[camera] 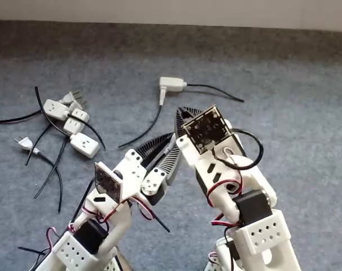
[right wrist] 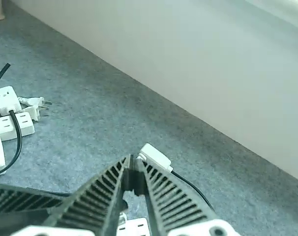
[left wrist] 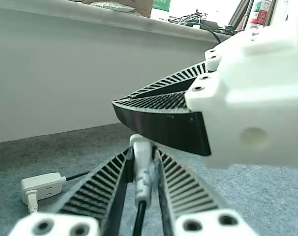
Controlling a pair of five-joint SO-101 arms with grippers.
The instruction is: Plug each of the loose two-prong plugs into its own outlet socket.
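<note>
Grey carpeted table [camera: 306, 84] spreads wide, a pale wall [right wrist: 188, 59] runs along the far edge, and tangled cables [left wrist: 198, 19] sit on the ledge above.

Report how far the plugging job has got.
Done: the far plug looks seated in the far outlet, though I can't be sure. In hand: the left gripper is shut on a white plug, beside the right gripper. Left: a loose plug and the outlet cluster at the high view's left.
</note>
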